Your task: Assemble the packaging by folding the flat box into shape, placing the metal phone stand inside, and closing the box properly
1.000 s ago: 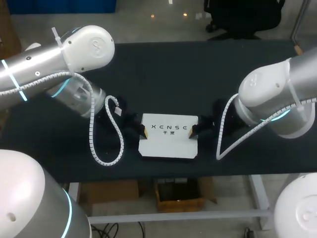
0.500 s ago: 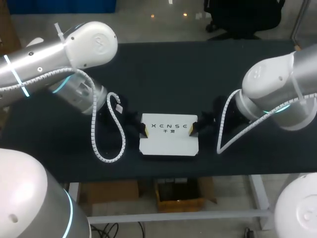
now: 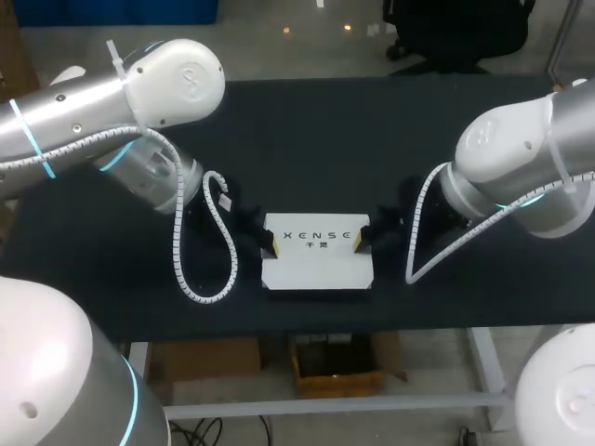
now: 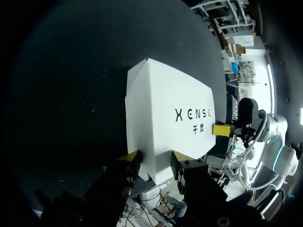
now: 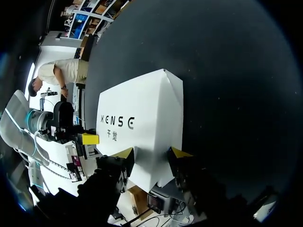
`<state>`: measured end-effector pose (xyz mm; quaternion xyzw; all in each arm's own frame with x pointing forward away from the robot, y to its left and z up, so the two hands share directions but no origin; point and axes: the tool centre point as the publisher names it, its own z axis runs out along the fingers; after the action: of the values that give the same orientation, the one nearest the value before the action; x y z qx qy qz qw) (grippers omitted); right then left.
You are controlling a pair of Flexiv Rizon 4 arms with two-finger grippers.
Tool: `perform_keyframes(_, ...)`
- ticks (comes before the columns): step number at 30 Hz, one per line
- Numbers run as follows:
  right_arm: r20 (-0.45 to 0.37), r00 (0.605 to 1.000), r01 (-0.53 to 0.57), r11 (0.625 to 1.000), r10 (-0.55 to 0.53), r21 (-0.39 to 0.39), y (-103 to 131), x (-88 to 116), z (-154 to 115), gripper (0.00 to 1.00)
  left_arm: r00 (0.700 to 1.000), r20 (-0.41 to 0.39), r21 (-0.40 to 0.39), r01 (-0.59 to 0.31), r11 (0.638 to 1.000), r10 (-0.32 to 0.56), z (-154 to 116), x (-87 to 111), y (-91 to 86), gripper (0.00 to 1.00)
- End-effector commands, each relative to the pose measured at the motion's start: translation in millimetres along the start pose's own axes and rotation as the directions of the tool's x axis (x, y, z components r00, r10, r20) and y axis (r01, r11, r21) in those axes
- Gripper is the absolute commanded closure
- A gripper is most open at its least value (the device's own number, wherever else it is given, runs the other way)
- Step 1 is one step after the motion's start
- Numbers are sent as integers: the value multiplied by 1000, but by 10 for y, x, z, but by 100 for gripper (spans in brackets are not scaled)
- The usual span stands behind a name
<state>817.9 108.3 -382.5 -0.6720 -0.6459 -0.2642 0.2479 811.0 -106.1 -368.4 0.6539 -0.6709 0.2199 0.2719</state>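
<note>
Clamping one white box (image 3: 316, 268), two hands, left hand (image 4: 156, 157) and right hand (image 5: 152, 152) closed on opposite ends

The only print I see is on the white box (image 3: 316, 265): one row of black capital letters (two smaller characters sit just beneath it).

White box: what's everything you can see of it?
The white box looks like cardboard, folded into shape and apparently closed, with dark print on its top face. It is held slightly above the black table near the front edge. The left end effector sits at its left end, the right end effector at its right; both hold it.
</note>
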Motion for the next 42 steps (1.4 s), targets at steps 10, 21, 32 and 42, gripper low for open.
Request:
perform_keyframes(10, 14, 1000, -3, 1000, 3, 19, -2, 115, -12, 55, 1000, 16, -10, 24, 1000, -24, -31, 64, 23, 58)
perform_keyframes(21, 38, 999, -36, 998, 34, 53, 18, 165, -44, 55, 997, 42, -40, 60, 997, -58, -47, 111, -13, 56)
perform_keyframes(32, 54, 997, -60, 995, 55, 79, 26, 213, -66, 55, 995, 50, -62, 86, 994, -83, -74, 129, -32, 57)
perform_keyframes(42, 56, 996, -70, 993, 64, 95, 40, 233, -63, 55, 994, 50, -72, 102, 992, -99, -109, 135, -24, 58)
